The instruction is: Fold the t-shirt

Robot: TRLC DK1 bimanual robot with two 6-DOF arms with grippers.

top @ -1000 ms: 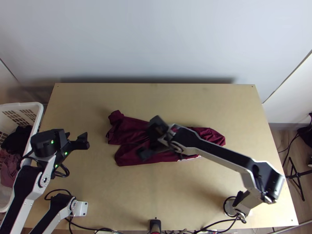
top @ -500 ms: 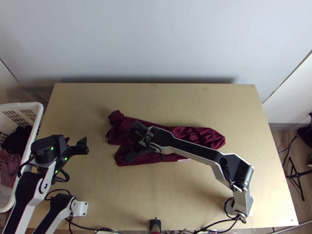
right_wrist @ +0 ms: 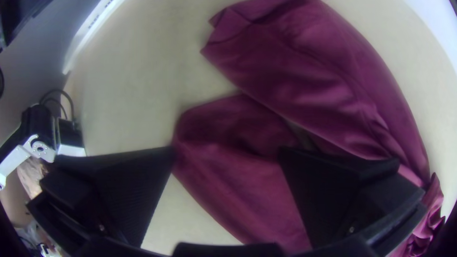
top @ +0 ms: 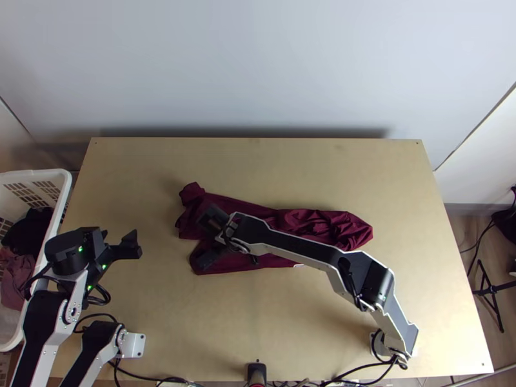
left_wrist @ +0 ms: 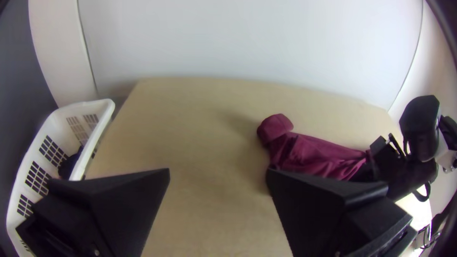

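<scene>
Shirt end set under open jaws for a likely pinch

The right gripper point(right_wrist: 226, 148) is held low over the maroon shirt point(right_wrist: 259, 204), its jaws parted wide and nothing gripped. They seem to be placed across the near flap point(right_wrist: 238, 173) so that its rounded end can be caught and folded inward; whether the cloth is touched cannot be told. Such thin, slack fabric will probably have to be pinched firmly, or one layer may be left behind.

Between and beneath these jaws the near flap is laid fairly smooth. Just beside it, past a narrow split, the other flap point(right_wrist: 333, 90) is stretched, its tip bent over. Farther back from the jaws, toward the right arm's point(top: 297, 248) side, the shirt is run out as a long strip and ended in a wrinkled bunch point(top: 345, 226).

Beyond the flap ends, well apart from the cloth, the left gripper point(left_wrist: 218, 172) is held over the table point(left_wrist: 200, 128) with jaws spread and no cloth in them, perhaps so that the fold is not hindered. Past it, farthest off, the basket point(left_wrist: 105, 110) is placed, likely for clothes.
</scene>
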